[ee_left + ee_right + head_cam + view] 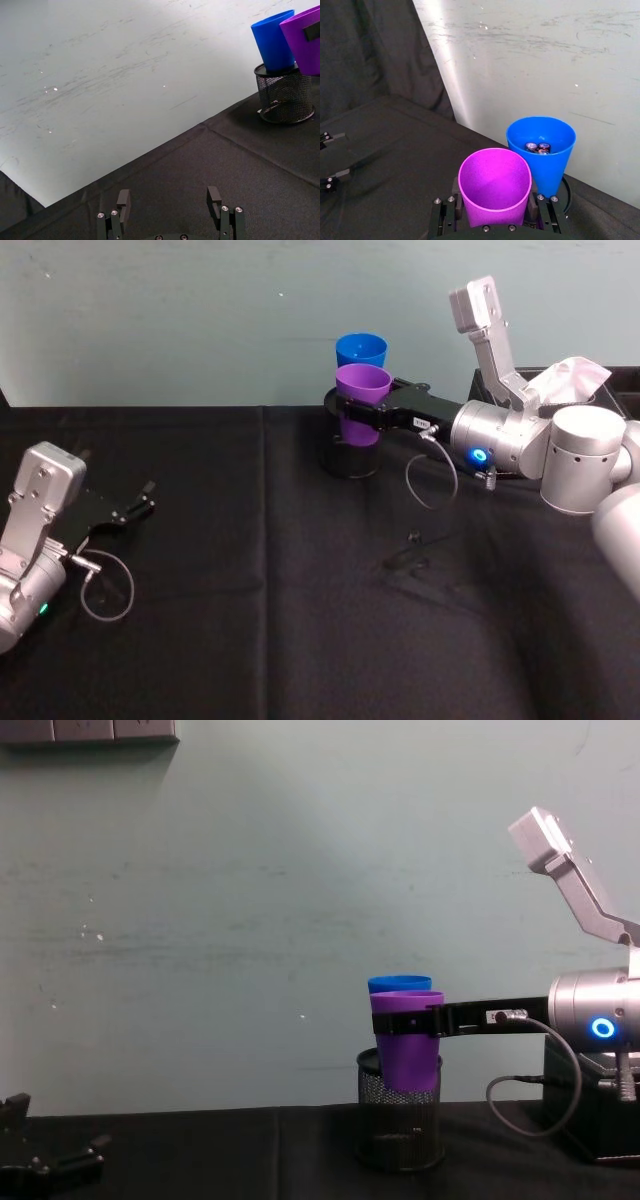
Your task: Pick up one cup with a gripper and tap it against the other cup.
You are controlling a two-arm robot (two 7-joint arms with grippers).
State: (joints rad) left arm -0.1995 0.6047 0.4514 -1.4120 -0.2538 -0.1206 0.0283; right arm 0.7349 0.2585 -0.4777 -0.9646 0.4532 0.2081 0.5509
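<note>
Right end effector (350, 412) clenched round the purple cup (362, 383), held aloft with the blue cup (361, 348) just beyond it.
The blue cup stands on a mesh pen holder (349, 460) below the clamp. The tap looks imminent, needing only a slight nudge forward. Left end effector (135, 508), released, sits parked well apart.

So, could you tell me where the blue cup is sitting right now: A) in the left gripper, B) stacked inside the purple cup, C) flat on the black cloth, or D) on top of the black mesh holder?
D: the blue cup stands with its base down on the black mesh holder, while the right gripper holds the purple cup next to it.
</note>
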